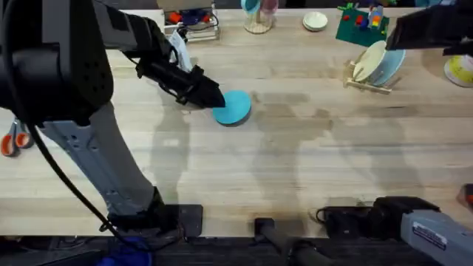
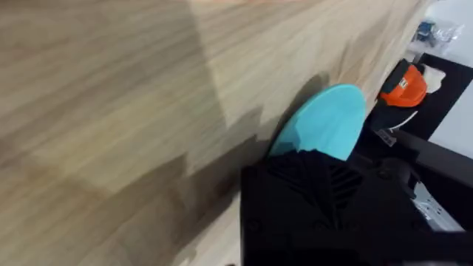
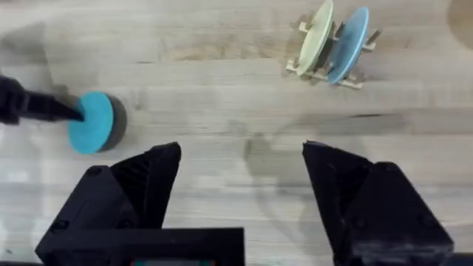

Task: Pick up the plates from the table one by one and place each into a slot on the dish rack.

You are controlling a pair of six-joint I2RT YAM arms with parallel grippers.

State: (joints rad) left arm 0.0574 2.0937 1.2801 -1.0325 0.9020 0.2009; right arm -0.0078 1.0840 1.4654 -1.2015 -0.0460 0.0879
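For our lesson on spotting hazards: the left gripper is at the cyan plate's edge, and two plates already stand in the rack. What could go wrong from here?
1. The left gripper meets the cyan plate only at its rim, so the plate might slip or tip out when lifted.
2. The dish rack already holds a cream plate and a pale blue plate; a third plate could knock them or shift the light rack.

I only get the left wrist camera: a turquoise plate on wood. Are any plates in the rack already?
Observer: Yes, two. A cream plate and a pale blue plate stand on edge in the dish rack.
Operator: What's the other hand doing?
Observer: The right hand hangs open above the table, holding nothing.
Operator: Where's the rack from my plate?
Observer: Seen from overhead, it is to the right of the cyan plate, slightly farther back.
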